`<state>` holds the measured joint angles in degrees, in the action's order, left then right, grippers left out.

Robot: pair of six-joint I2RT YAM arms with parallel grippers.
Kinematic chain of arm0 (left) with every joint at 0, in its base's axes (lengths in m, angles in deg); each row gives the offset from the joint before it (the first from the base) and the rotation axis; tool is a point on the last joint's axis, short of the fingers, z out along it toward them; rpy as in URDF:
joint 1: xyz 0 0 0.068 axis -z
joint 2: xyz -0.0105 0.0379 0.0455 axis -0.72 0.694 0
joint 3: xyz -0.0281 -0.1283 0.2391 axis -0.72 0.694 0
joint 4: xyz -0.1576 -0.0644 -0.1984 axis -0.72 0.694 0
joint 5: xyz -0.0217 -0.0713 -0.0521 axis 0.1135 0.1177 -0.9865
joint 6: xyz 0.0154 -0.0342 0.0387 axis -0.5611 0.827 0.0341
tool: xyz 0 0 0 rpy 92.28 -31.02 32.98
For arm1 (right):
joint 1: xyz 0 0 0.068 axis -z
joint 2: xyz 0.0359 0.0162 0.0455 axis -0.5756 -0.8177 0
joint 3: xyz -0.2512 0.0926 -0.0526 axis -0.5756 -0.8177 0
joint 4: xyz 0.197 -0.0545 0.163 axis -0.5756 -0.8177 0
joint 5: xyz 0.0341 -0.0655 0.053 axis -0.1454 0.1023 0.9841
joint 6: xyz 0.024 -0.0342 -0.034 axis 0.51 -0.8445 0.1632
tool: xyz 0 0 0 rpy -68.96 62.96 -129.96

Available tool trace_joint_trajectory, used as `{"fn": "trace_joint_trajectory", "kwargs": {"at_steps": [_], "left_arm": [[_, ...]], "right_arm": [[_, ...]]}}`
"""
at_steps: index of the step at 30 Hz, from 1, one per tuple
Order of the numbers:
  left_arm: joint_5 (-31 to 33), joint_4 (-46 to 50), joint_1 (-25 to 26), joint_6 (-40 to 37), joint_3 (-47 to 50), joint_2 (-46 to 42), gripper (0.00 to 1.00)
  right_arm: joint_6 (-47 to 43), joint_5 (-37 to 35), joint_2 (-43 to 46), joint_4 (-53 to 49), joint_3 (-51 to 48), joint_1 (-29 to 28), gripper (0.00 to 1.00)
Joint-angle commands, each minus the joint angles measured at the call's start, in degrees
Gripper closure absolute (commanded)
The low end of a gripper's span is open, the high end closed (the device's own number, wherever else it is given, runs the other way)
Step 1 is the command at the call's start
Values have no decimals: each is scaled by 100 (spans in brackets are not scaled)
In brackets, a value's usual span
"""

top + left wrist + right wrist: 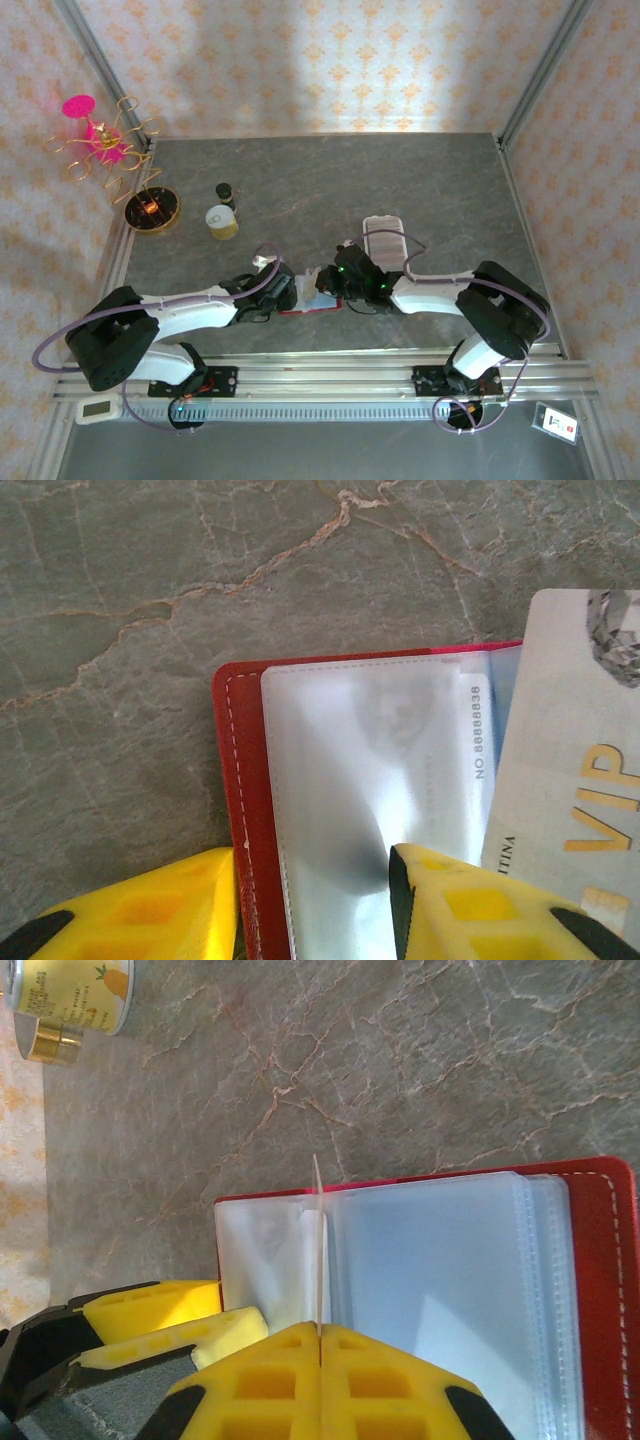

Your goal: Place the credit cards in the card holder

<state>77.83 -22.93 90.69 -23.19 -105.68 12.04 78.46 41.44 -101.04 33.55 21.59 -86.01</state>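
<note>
The red card holder [232, 780] lies open on the grey table, its clear sleeves [440, 1270] facing up; from above it sits between both arms [305, 307]. My left gripper [315, 880] straddles its left edge with jaws apart: one yellow finger [470, 900] rests on the sleeve, the other [150, 910] is outside the red cover. My right gripper [320, 1332] is shut on a pale credit card [318, 1230], seen edge-on, standing upright over the sleeves near the fold. The same card [570, 780], lettered "VIP", shows tilted at the right of the left wrist view. The right gripper [345, 278] hangs just above the holder.
A pale rectangular object [382, 235] lies behind the right gripper. A small yellow can [222, 222] and a dark bottle [225, 192] stand at the back left, beside a gold wire stand [110, 150] with pink pieces. The can [75, 990] shows again at top left.
</note>
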Motion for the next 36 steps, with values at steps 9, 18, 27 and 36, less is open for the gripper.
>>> {"fn": "trace_joint_trajectory", "kwargs": {"at_steps": [9,18,27,36], "left_arm": [[-313,-190,42,164,197,-23,59],[-520,-687,44,379,407,54,60],[-691,-1069,46,548,566,28,65],[-854,-1340,44,616,779,-77,66]], "right_arm": [[158,457,-119,373,-374,-71,100],[41,739,-261,303,-389,-90,100],[-28,727,-408,201,-230,-87,100],[34,665,-447,272,-116,-96,100]]}}
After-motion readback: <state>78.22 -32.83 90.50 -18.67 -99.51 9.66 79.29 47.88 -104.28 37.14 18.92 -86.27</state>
